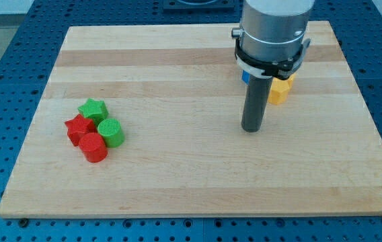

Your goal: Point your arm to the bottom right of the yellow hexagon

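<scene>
The yellow hexagon (280,91) sits on the wooden board at the view's upper right, partly hidden behind the arm's body. A blue block (245,76) peeks out just left of it, mostly hidden by the arm; its shape cannot be made out. My tip (251,129) rests on the board below and to the left of the yellow hexagon, apart from it.
A cluster lies at the view's left: a green star (91,108), a red star (78,127), a green cylinder (111,132) and a red cylinder (93,147). The board's right edge (372,134) is beyond the hexagon. A blue pegboard table surrounds the board.
</scene>
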Robot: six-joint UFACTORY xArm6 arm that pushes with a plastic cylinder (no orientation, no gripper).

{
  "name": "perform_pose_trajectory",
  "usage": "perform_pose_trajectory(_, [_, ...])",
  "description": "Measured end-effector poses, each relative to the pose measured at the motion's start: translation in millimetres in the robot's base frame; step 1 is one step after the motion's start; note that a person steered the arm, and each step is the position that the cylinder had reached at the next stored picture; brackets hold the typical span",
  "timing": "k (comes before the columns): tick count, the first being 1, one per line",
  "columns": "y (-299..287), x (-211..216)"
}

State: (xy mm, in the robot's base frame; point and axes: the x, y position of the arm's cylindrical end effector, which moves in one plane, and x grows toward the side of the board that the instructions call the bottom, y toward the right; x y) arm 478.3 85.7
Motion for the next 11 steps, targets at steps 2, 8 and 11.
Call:
perform_pose_trajectory(2, [1, -4])
perform_pose_trajectory(8, [81, -34])
perform_pose_trajectory(11, [81, -68])
